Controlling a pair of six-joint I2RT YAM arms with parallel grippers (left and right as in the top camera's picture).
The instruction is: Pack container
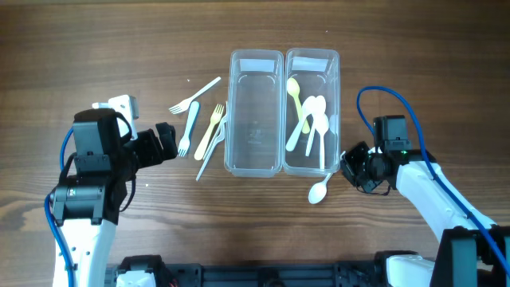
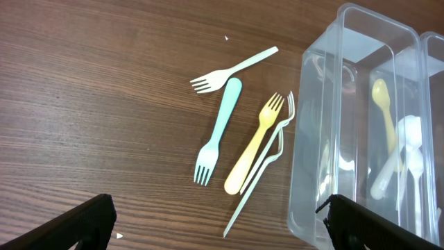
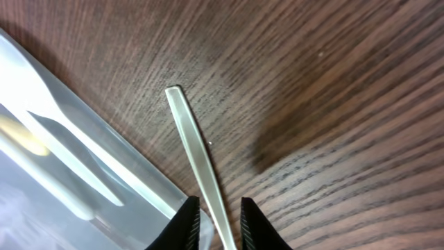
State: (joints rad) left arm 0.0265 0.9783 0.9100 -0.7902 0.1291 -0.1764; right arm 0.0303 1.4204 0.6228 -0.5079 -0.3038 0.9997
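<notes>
The white plastic spoon [image 1: 319,191] lies flat on the brown wood-grain table [image 1: 96,48], just below the lower edge of the right clear rectangular plastic tub [image 1: 312,54] at frame centre. Its bowl points lower left and its slim handle runs up-right toward the right gripper [image 1: 351,169]. In the right wrist view that handle crosses from mid-frame to the bottom, passing between the fingertips of the right gripper [image 3: 218,208]. The gap is narrow, w/ the fingers close on each side (can't tell if they actually pinch it). The handle's free tip sits near the tub wall at left but apart from it. The right tub holds a yellow spoon [image 1: 295,92] and several white spoons [image 1: 317,119]. The left clear tub [image 1: 255,119] touches it side by side and has nothing inside. Left of the tubs lie a white fork [image 1: 194,96], a pale-blue fork [image 1: 190,127], a yellow fork [image 1: 211,131] and thin clear forks [image 1: 211,155], the last just beside the left tub's wall. The left gripper [image 2: 216,208] is spread wide, holding nothing, w/ the forks ahead of it. Bare wood lies right of the tubs and across the upper left.
</notes>
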